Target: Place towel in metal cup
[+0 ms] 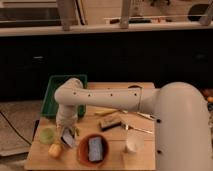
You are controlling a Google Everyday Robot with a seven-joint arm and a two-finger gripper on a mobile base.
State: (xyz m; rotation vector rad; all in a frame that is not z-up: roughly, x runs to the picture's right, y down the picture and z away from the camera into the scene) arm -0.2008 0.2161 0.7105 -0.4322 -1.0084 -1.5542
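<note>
pincer [66, 131] pointing down at the front left of the tabletop [116, 156], right over the towel [68, 140]

arm reaches across from the right and bends down so the pincer hangs straight above the drop spot, between the green cup [47, 134] and the red bowl [82, 145]. that pose fits a drop from above. cannot tell if the pincer is spread or pressed together, or if it grips the cloth. the towel shows as a pale grey-blue patch just under the pincer. the metal cup is not clearly visible; my guess is it sits under the towel and pincer, so whether the cloth is fully inside is unclear. the darker blue pad [95, 149] lies in the bowl, white cup [134, 143] well to the right, yellow fruit [55, 150] just in front. task looks close to done, needs a check once the arm lifts.
</note>
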